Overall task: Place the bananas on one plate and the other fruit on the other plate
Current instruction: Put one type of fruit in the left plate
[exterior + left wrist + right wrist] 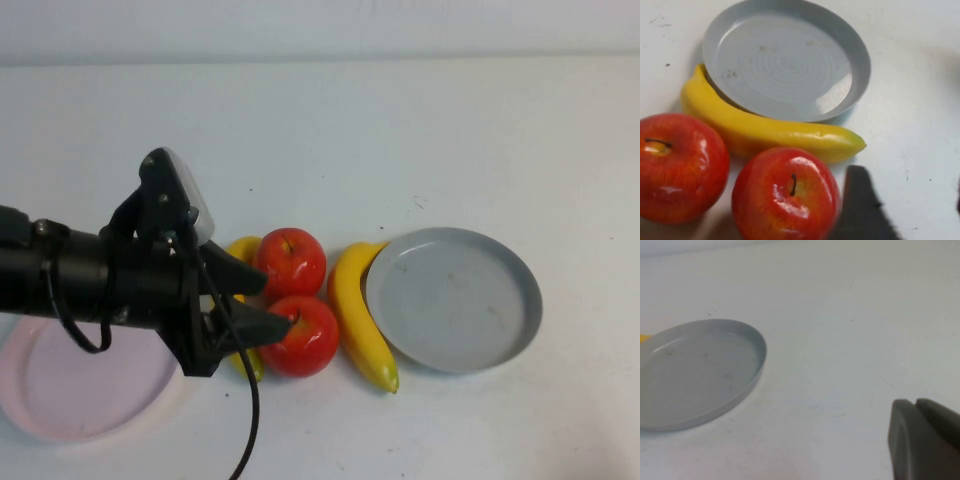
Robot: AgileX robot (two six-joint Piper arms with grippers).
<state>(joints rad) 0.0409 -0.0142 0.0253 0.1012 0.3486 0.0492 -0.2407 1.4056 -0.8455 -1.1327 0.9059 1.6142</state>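
My left gripper [255,300] is open and empty, above the fruit cluster, its fingertips still higher than the two red apples [290,262] [301,336]. One yellow banana [360,318] lies against the grey plate [455,300]. The other banana [243,250] is mostly hidden under the left gripper. The pale pink plate [70,392] lies at the near left, partly under the arm. The left wrist view shows both apples [682,167] [785,195], the banana [765,131], the grey plate [785,60] and the open gripper [910,205]. My right gripper [915,402] is shut and empty, apart from the grey plate [695,375].
Both plates hold nothing. Bare white table lies behind the fruit and to the right of the grey plate. The left arm's cable [250,420] hangs down toward the near edge.
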